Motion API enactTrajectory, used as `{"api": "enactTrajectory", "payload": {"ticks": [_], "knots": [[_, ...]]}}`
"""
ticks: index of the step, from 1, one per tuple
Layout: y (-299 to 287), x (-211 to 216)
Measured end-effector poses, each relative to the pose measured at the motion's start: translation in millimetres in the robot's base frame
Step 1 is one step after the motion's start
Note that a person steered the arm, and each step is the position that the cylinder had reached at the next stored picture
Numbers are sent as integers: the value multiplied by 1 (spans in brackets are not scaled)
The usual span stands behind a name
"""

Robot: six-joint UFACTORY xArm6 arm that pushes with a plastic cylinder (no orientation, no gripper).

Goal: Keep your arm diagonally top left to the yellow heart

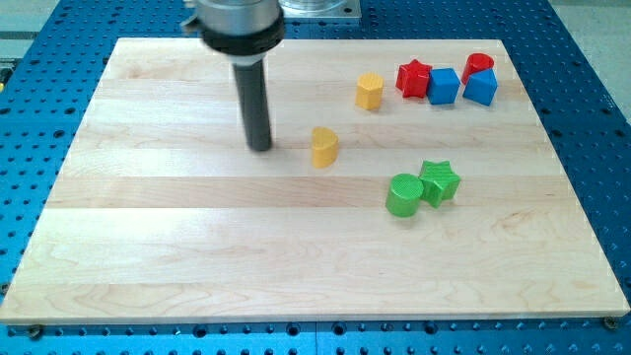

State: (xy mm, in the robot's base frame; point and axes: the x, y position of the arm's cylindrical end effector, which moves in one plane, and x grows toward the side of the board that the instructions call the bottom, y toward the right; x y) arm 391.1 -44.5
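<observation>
My tip (260,148) on board (148,247), just left of yellow heart (324,147), level with it, apart. No fingers, only rod. Left offset looks done; shift toward view's top remains.

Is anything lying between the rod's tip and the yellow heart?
No. In the camera view, only bare board separates my tip from the yellow heart.

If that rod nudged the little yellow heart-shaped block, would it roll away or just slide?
Probably slide. The yellow heart sits on a flat base on the smooth wooden board, so rolling looks unlikely. It looks small and solid, likely light. Its lobed sides may make it twist if my tip, now just to its left, hits off-centre.
</observation>
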Motion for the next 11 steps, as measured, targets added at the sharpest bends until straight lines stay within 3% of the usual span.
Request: {"api": "enactTrajectory", "payload": {"ticks": [2,3,9,10,11], "knots": [[147,16],[148,15],[137,14],[56,-29],[11,-2]]}}
